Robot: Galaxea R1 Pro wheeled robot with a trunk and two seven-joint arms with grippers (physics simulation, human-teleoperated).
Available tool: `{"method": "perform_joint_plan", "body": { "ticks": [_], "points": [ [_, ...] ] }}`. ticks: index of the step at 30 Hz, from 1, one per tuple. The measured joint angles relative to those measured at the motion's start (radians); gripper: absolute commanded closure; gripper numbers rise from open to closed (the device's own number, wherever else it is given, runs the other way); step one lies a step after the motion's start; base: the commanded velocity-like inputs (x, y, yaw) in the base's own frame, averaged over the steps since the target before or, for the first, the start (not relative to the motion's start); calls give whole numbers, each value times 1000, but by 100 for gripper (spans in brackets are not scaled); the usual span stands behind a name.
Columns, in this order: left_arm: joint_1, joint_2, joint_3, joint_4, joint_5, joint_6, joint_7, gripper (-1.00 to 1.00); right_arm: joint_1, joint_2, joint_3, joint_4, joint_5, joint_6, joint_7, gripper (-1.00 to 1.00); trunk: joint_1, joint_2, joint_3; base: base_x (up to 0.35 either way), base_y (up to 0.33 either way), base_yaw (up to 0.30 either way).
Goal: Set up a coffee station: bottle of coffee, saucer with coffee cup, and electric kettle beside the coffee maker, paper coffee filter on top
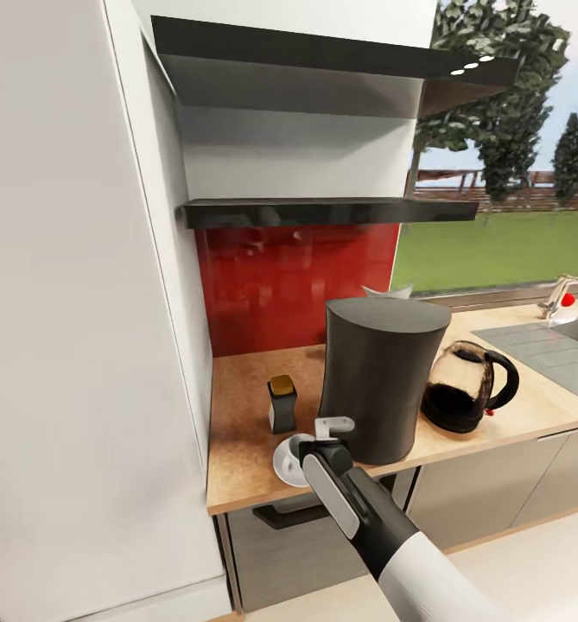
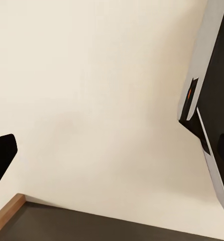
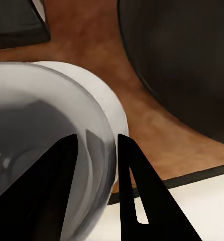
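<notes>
The tall grey coffee maker (image 1: 384, 380) stands on the kitchen countertop (image 1: 237, 406). The bottle of coffee (image 1: 282, 403) is at its left and the electric kettle (image 1: 466, 387) at its right. In front of the bottle the white coffee cup (image 1: 294, 451) sits on the saucer (image 1: 280, 471). My right gripper (image 1: 316, 445) is shut on the cup. In the right wrist view the gripper (image 3: 97, 165) has one finger inside the cup (image 3: 41, 115) and one outside its wall, above the saucer (image 3: 114, 108). My left gripper (image 2: 107, 145) is open with nothing in it. A white tip (image 1: 385, 292) shows behind the maker's top.
Two black wall shelves (image 1: 323, 210) hang over a red backsplash. A tall white cabinet (image 1: 81, 345) walls the counter's left end. A sink (image 1: 556, 345) with a tap (image 1: 565, 298) lies to the right. The left wrist view looks down at the cream floor.
</notes>
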Motion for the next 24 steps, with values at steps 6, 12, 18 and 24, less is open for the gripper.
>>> {"method": "perform_joint_plan", "body": {
  "ticks": [6, 12, 18, 24],
  "points": [
    [0, -1, -1, 0, 0, 0, 0, -100, 0, 0, 0, 31, -2, -13, 0, 100, 0, 0, 0, 0, 0, 0],
    [0, 0, 0, 0, 0, 0, 0, -100, 0, 0, 0, 41, -3, -33, -1, 100, 0, 0, 0, 0, 0, 0],
    [0, 0, -1, 2, 0, 0, 0, -100, 0, 0, 0, 42, -3, -34, -1, -100, 0, 0, 0, 0, 0, 0],
    [0, 0, -1, 3, 0, 0, 0, -100, 0, 0, 0, 40, -2, -34, 0, -100, 0, 0, 0, 0, 0, 0]
  ]
}}
